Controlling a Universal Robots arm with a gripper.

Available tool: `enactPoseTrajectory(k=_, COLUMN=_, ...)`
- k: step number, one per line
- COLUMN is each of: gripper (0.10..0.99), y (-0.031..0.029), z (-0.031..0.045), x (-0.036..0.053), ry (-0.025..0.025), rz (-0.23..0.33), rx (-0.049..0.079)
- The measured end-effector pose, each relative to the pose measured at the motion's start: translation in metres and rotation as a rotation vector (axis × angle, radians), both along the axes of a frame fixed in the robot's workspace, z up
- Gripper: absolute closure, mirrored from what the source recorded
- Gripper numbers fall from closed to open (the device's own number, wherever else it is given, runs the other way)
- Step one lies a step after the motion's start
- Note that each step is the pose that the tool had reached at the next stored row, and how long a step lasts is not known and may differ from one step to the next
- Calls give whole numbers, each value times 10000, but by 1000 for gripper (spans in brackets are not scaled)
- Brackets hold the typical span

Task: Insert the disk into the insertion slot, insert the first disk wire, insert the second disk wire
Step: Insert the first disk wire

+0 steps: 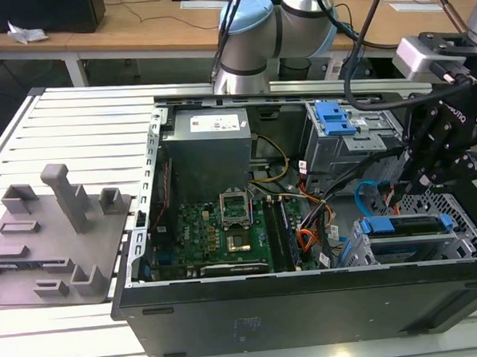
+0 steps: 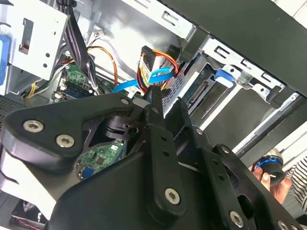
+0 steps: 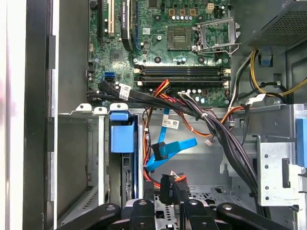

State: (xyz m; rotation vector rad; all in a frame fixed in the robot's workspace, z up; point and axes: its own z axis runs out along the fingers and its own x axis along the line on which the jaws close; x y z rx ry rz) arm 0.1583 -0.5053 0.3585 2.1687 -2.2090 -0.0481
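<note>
First wrist view: hand point(image 3: 165, 199) part open at the dark plug of the first disk wire point(image 3: 167, 184), orange, red and black strands trailing off from it. Disk point(image 3: 122, 139) already seated in the insertion slot point(image 3: 100, 153), blue carrier at its mouth. Second disk wire point(image 3: 168, 151) looped loose just beside the plug. Likely stage: disk in, first wire not yet held. For a clean insertion: keep the plug square to the disk's connector, push straight and gently, steer clear of the light-blue loop and the black cable bundle point(image 3: 223, 136). Exterior view: open computer case point(image 1: 309, 311) on the slatted tabletop point(image 1: 76, 131).
</note>
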Motion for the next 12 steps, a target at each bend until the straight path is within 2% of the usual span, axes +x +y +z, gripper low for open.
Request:
enactPoseTrajectory(k=4, gripper=784, y=26, z=-8, x=0, ry=0, rz=1, rx=-53)
enactPoseTrajectory(k=7, gripper=784, y=52, z=-13, x=-15, ry=-2, rz=0, rx=-315)
enactPoseTrajectory(k=9, gripper=784, y=80, z=-26, x=-29, ry=-1, rz=2, rx=-330)
enactPoseTrajectory(k=12, gripper=784, y=91, z=-47, x=-35, ry=0, rz=1, rx=-331)
